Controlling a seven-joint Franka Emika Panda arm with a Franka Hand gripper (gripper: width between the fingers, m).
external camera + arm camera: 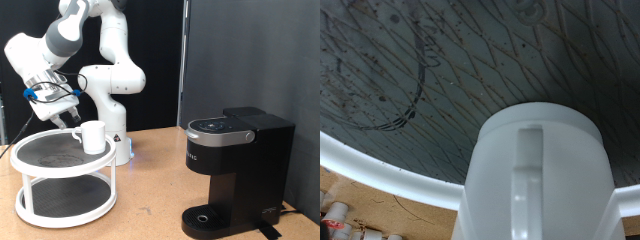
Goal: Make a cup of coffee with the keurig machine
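Note:
The cup [93,136], a small white mug, stands upright on the dark mesh top tier of a white two-tier round stand [30,160] at the exterior view's left. My gripper [69,118] hangs just left of the cup at about its height, very close to it. In the wrist view the cup [535,170] fills the lower middle with its handle [528,180] facing the camera; my fingers do not show there. The black keurig machine [235,170] stands on the wooden table at the exterior view's right, lid down, nothing on its round drip base [206,218].
The stand's white rim [380,170] curves around the mesh surface [440,60]. Small white objects [338,215] lie on the wooden table below the stand's edge. The robot base [112,110] stands behind the stand. Bare table lies between stand and machine.

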